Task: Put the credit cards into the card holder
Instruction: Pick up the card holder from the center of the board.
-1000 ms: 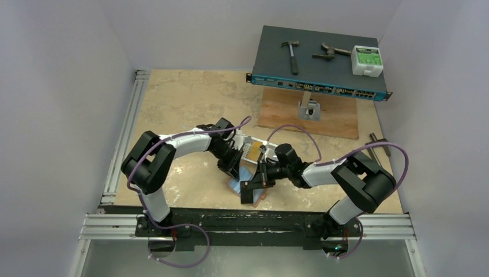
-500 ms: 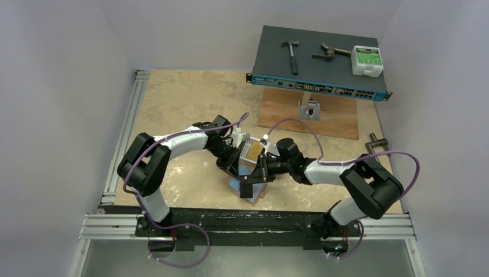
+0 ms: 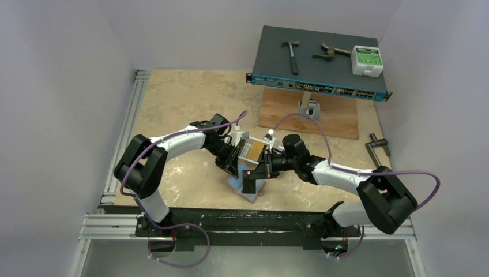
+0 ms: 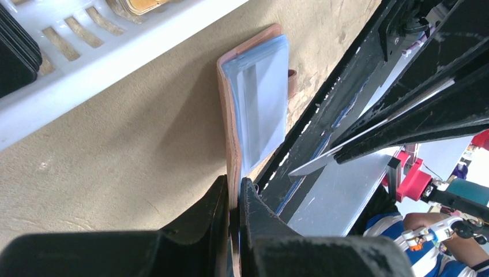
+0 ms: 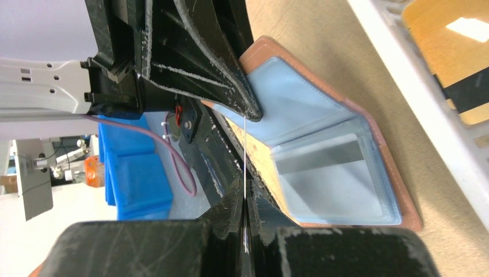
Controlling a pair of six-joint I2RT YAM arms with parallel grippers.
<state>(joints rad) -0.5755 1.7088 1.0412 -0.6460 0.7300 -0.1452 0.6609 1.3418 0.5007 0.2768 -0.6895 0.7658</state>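
The card holder (image 5: 340, 173), reddish-brown leather with pale blue sleeves, lies opened near the table's front edge (image 3: 256, 195). My left gripper (image 4: 233, 183) is shut on its leather edge (image 4: 230, 133) and holds that flap up. Shut on a thin black credit card (image 3: 249, 182), my right gripper (image 5: 245, 193) shows it edge-on (image 5: 244, 150) in the right wrist view. The card's tip sits beside a left fingertip (image 5: 245, 107), just above the open sleeves. More credit cards, black (image 4: 17, 46) and orange-yellow (image 5: 455, 46), rest in a white tray (image 4: 115, 55).
A network switch (image 3: 317, 63) carrying a hammer (image 3: 292, 52), another tool and a white box (image 3: 367, 60) stands at the back on a wooden board (image 3: 311, 115). A metal clamp (image 3: 377, 143) lies at the right. Aluminium rails run along the front (image 3: 248, 225) and left edges.
The right gripper has carried the black card up and slightly toward the back, closer over the open card holder, and its elbow has swung out to the right. The left gripper kept its hold.
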